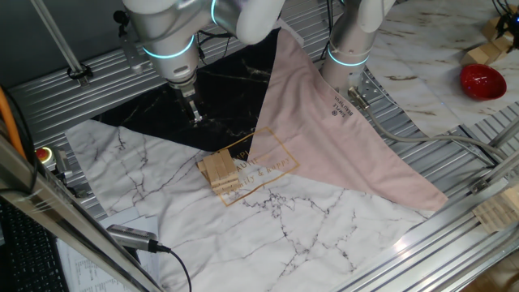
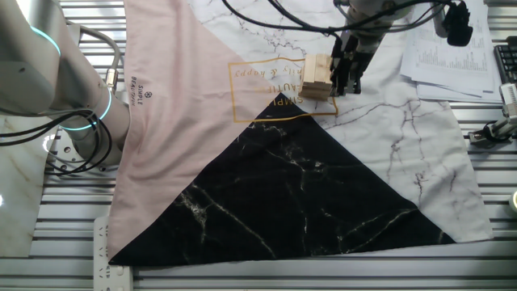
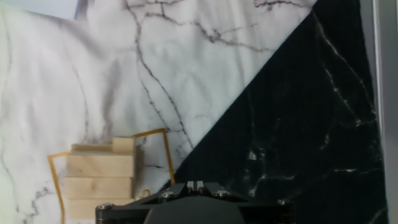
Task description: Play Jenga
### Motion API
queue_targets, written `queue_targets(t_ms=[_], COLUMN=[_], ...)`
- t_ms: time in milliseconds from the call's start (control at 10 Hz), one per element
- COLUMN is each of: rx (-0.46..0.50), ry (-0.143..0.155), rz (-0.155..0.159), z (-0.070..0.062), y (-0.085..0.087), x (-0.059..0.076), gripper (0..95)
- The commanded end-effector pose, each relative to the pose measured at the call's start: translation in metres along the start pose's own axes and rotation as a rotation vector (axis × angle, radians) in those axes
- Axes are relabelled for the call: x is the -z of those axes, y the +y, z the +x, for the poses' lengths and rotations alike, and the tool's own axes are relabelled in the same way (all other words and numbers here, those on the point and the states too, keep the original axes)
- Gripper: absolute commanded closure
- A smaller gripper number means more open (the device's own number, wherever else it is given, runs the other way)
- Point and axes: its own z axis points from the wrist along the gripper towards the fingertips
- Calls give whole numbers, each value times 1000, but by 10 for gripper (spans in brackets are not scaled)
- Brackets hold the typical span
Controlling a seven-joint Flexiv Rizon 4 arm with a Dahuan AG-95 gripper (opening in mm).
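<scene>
Jenga stands upright on the cloth over the gold printed frame, three bars lying side by side on top, with the gripper just beside it above the black patch, touching nothing, fingers together as far as visible, empty.

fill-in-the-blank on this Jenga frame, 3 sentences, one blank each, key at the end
1. The Jenga tower stands inside a printed ____-coloured outline on the cloth.
2. The gripper holds ____.
3. In the one fixed view, the red object lies on the ____ side of the picture.

Missing words: gold; nothing; right
</scene>
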Motion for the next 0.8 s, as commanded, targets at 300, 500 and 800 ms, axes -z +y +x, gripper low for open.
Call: queue_targets(t_ms=[300, 500, 800], rx=[-52, -88, -100], ry=[-6, -8, -6], rz=[-3, -1, 8], z=[-16, -26, -33], y=[14, 23, 26], x=[-9, -16, -27], gripper=[950, 950, 950])
